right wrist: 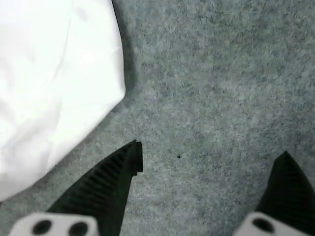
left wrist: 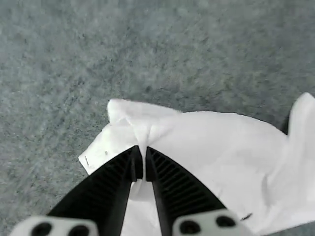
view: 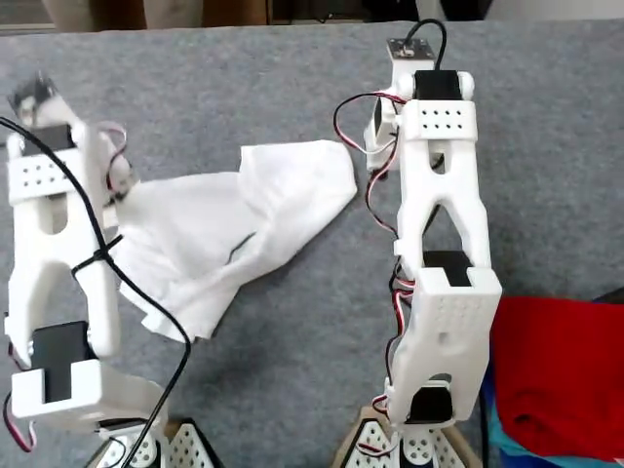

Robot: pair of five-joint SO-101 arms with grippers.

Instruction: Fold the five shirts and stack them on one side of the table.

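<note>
A crumpled white shirt (view: 229, 234) lies on the grey table between the two arms. In the left wrist view my left gripper (left wrist: 143, 157) is shut, pinching a fold at the edge of the white shirt (left wrist: 206, 147). The left arm (view: 54, 253) stands along the table's left side, its wrist at the shirt's left edge. My right gripper (right wrist: 211, 157) is open over bare felt, with the white shirt (right wrist: 54, 73) just beside one finger (right wrist: 123, 162) and not touching it. The right arm (view: 439, 244) stretches along the shirt's right side.
Folded shirts sit stacked at the near right edge, a red shirt (view: 561, 375) on top and a blue one (view: 492, 429) under it. Grey felt table (view: 546, 146) is bare at the far right. Cables (view: 375, 156) loop beside the right arm.
</note>
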